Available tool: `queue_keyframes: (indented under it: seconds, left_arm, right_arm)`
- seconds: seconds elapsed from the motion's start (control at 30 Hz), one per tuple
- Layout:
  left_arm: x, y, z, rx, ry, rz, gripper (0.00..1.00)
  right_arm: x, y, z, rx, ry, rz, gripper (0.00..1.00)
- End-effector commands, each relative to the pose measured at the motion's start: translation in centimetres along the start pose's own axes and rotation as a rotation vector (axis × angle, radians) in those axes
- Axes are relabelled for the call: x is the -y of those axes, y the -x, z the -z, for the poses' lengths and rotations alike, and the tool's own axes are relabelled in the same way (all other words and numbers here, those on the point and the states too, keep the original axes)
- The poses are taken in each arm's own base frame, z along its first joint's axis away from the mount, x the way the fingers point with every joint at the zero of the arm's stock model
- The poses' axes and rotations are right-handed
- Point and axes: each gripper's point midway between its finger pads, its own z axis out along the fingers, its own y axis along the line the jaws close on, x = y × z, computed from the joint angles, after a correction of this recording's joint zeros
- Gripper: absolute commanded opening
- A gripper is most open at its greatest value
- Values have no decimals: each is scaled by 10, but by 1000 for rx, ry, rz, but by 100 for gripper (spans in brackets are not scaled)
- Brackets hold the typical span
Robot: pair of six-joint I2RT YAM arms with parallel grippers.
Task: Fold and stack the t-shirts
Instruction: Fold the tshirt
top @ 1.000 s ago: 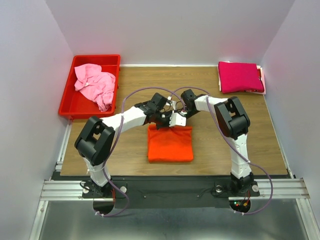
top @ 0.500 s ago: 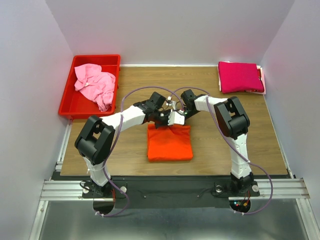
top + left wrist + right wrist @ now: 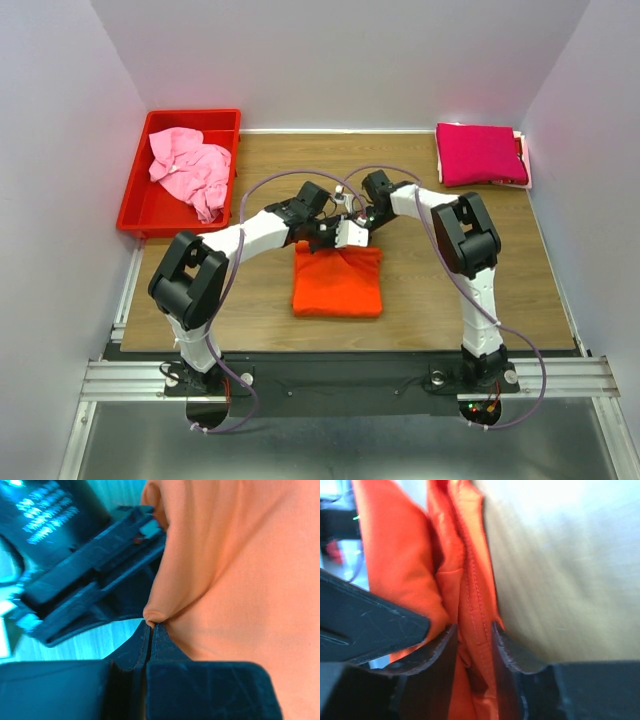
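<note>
text: none legible | labels: none | brands: none | numbers: none | signs: none

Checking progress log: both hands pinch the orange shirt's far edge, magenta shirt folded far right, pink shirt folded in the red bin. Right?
No: the pink shirt lies crumpled in the red bin, not folded; top external view shows it. Only the left hand pinches the orange shirt, the right hand's fingers have opened around it; magenta shirt folded far right.

The bin sits at the table's far left with a crumpled t-shirt in it, a folded t-shirt lies in the far right corner, and a 3rd t-shirt lies centrally, nearer the front edge
</note>
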Motion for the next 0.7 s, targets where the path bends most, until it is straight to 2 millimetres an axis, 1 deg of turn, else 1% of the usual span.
queue_keyframes:
  seconds: [0.0,0.03,0.07,0.1,0.13,0.17,0.27,0.3,0.33,0.37,0.4,0.47,0.5,0.53,0.6,0.63,0.67]
  left_arm:
    - [-19,11,8,32,72,-62,6]
    - [-18,10,8,30,68,-60,7]
    - [-19,10,10,25,67,-67,9]
    - [-19,9,9,23,69,-69,10]
    - [-19,7,9,14,66,-69,18]
    - [-24,7,10,7,80,-74,27]
    - [-33,6,10,8,94,-58,36]
    - [-42,8,13,14,114,-60,41]
    - [-49,9,16,18,133,-55,43]
    - [-54,12,19,26,144,-52,44]
    - [-65,18,27,50,167,-48,45]
    - [-77,31,42,101,195,-45,46]
    - [-79,31,48,108,202,-29,47]
    - [-83,28,54,112,208,-2,47]
    - [-76,24,61,120,171,43,48]
    - [-76,15,65,118,166,84,49]
    - [-66,9,64,115,128,122,49]
  right_arm:
    - [34,46,39,77,-273,142,42]
    - [35,47,43,82,-290,145,48]
    - [33,63,56,111,-331,178,55]
    - [32,68,61,120,-348,192,57]
    - [31,77,68,135,-369,208,58]
    - [32,81,75,147,-388,210,60]
    - [30,89,89,176,-408,212,60]
    - [28,91,100,197,-410,205,60]
    - [27,92,106,207,-411,199,60]
    - [27,92,111,216,-411,193,59]
    - [22,92,123,240,-408,185,59]
    - [17,88,136,266,-378,174,60]
    - [14,85,139,271,-372,169,61]
    - [9,78,141,267,-368,163,61]
    - [5,68,139,252,-351,154,64]
    - [3,58,134,237,-331,136,64]
    - [1,53,130,231,-306,129,64]
